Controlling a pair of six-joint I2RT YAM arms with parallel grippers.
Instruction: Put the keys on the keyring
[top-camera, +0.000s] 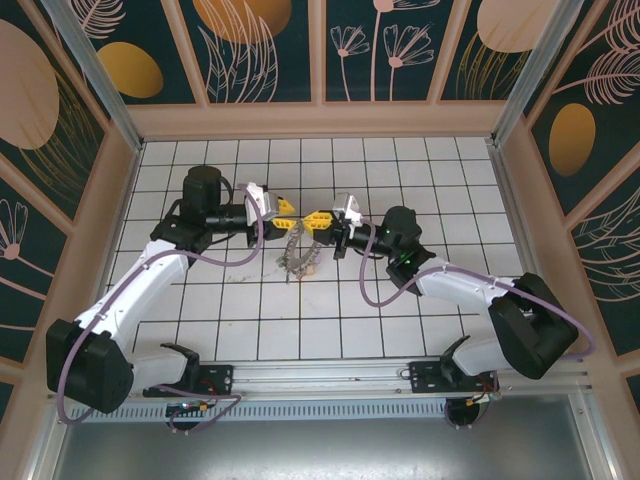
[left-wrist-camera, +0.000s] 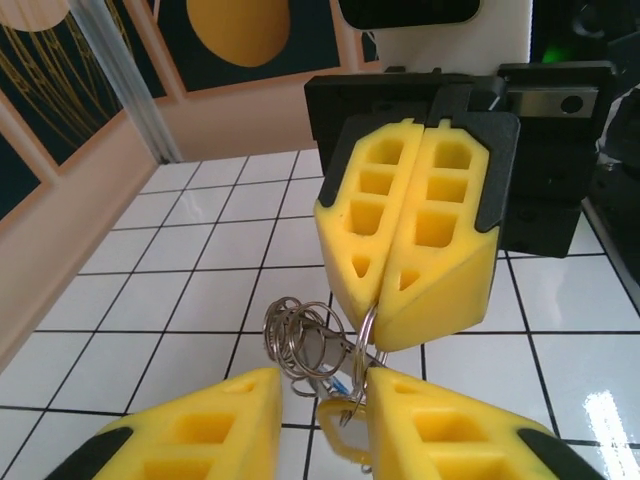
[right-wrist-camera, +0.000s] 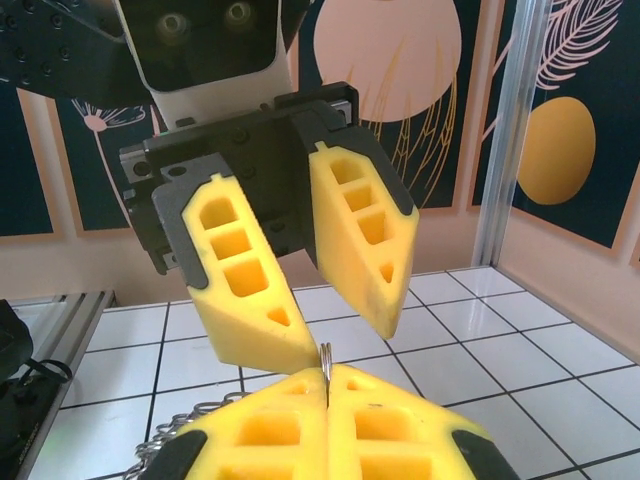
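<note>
My right gripper (right-wrist-camera: 327, 378) pressed together on the keyring (left-wrist-camera: 305, 345), thin wire pinched at its tips, ring hanging between both arms over the tiled table (top-camera: 450, 200), my left gripper (left-wrist-camera: 322, 388) spread apart just beside it (yellow key (left-wrist-camera: 328, 430) dangling in the gap).

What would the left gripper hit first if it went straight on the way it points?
Likely the thin grey coiled metal keyring hanging just ahead of the left gripper. Right behind it is the right gripper, yellow jaws shut on it. Depth is unclear.
</note>
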